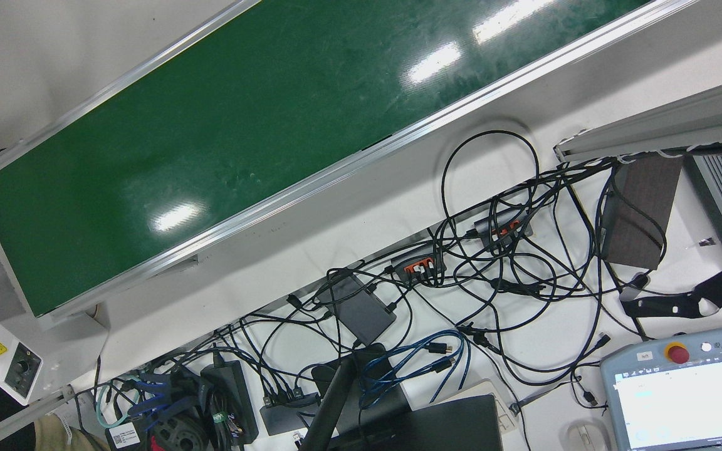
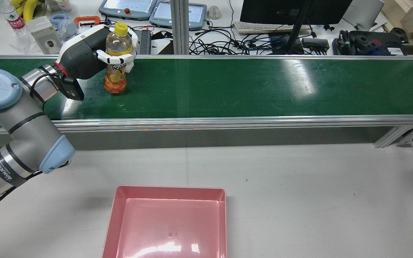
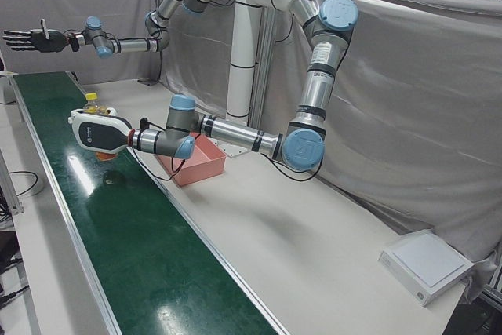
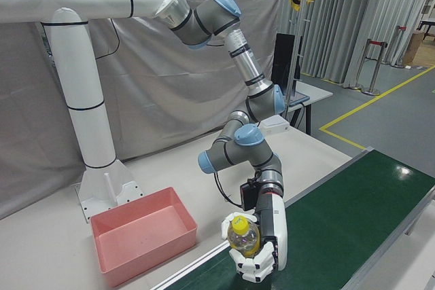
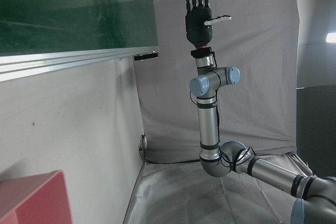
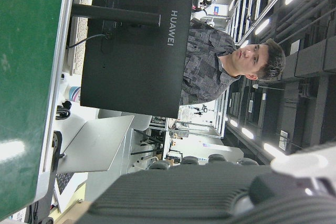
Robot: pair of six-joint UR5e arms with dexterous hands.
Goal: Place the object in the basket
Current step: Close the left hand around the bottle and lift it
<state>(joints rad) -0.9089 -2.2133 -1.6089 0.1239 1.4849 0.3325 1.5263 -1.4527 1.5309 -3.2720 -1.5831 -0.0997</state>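
Observation:
A clear bottle (image 2: 117, 73) with a yellow cap and orange drink stands upright on the green belt (image 2: 264, 86) at its left end. My left hand (image 2: 84, 53), white and black, is shut around the bottle's upper half; it also shows in the right-front view (image 4: 268, 246) with the bottle (image 4: 243, 232). The pink basket (image 2: 170, 188) is empty on the white table before the belt, right of my left arm. My right hand (image 3: 31, 39), black, is open with fingers spread, high in the air beyond the belt's far end, and shows in the left hand view (image 5: 199, 14).
Behind the belt are a monitor (image 2: 292, 14), cables, teach pendants (image 2: 127, 7) and loose items. The front view shows a bare stretch of belt (image 1: 242, 125) and cables (image 1: 492, 263). A white flat box (image 3: 427, 266) lies at the table's far corner.

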